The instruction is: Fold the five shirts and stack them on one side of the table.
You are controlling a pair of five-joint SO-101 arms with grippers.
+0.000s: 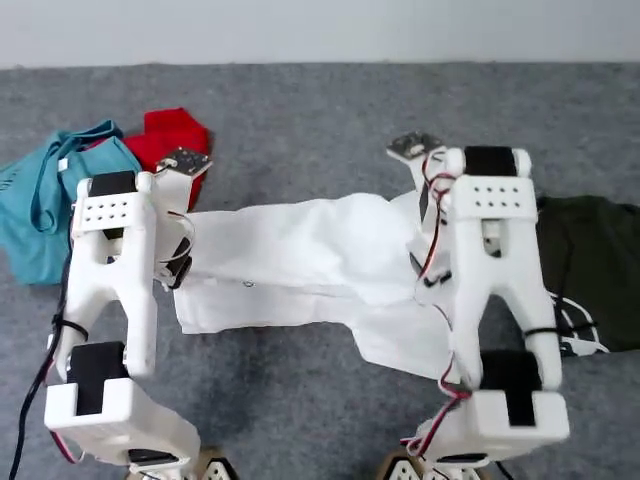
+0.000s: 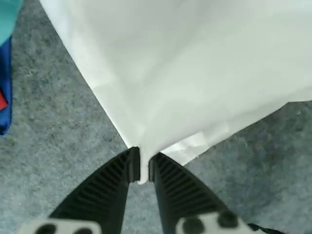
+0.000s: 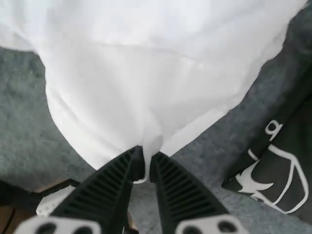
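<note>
Across the grey carpeted table (image 1: 300, 100), we see the white cotton shirt (image 1: 300, 250) lying mid-table between both arms. We judge it is held at opposite edges to stretch it flat for folding. The left gripper (image 2: 144, 165) and right gripper (image 3: 146, 163) are each clamped on its fabric.

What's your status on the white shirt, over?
Left gripper shut on white shirt edge. Right gripper shut on its other end. Teal shirt and red shirt lie aside; dark shirt close beside right gripper.
</note>
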